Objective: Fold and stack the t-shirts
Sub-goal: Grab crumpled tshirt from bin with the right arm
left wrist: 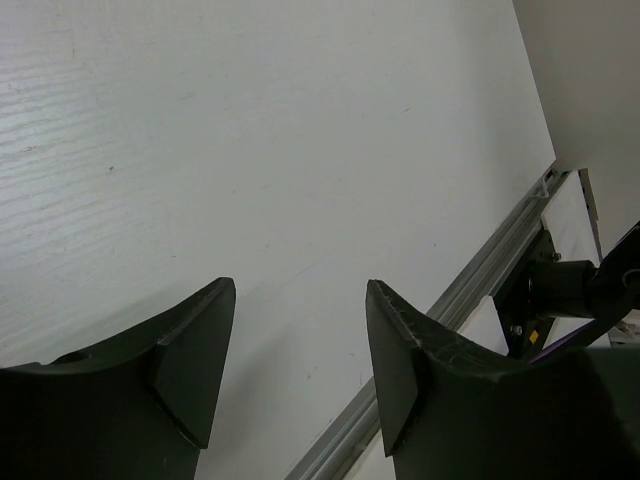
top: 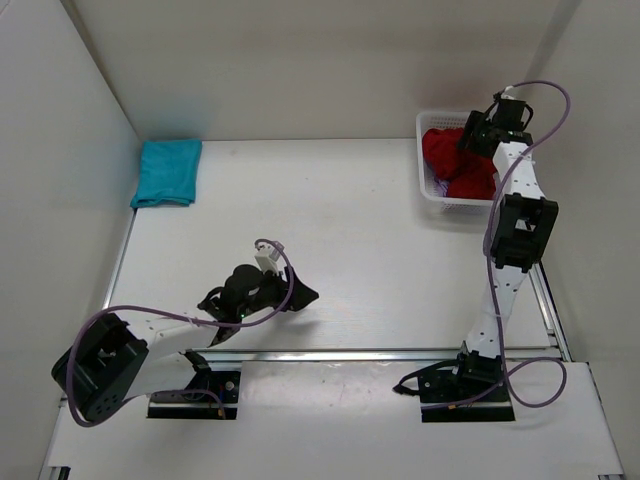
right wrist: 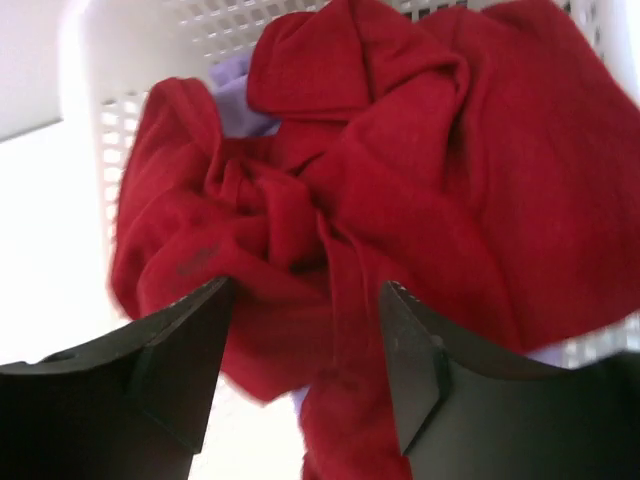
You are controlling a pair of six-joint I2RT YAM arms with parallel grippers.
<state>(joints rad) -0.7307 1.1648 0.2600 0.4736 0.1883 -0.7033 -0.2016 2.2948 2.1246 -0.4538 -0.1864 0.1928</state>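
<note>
Up at the table's (top: 300, 200) far left corner, from the top view, the teal shirt (top: 167, 172) lies folded into a neat flat block. By my reckoning that is one of three done, and it makes the base of the stack. Over at the far right corner the basket (top: 455, 205) holds the red shirt (top: 455, 160), bunched up, with the right gripper (top: 468, 140) hanging right over it. The left gripper (top: 303, 296) sits low near the table's near edge, well apart from every shirt.

Left wrist view now: jaws apart at a middling gap, nothing between them, only bare white table (left wrist: 250, 150) beneath. That gripper (left wrist: 300, 300) is idle.

Right wrist view: jaws part open, closing and empty, and the gripper (right wrist: 305, 300) is poised just above the red shirt (right wrist: 400, 150). The cloth is a crumpled heap of deep folds and twists with no clean edge showing. A sliver of the lilac shirt (right wrist: 235, 90) peeks out under it against the basket's mesh wall (right wrist: 130, 110).

So two shirts are left to pull out, fold and stack. The red one looks next, though nothing is gripped yet.
</note>
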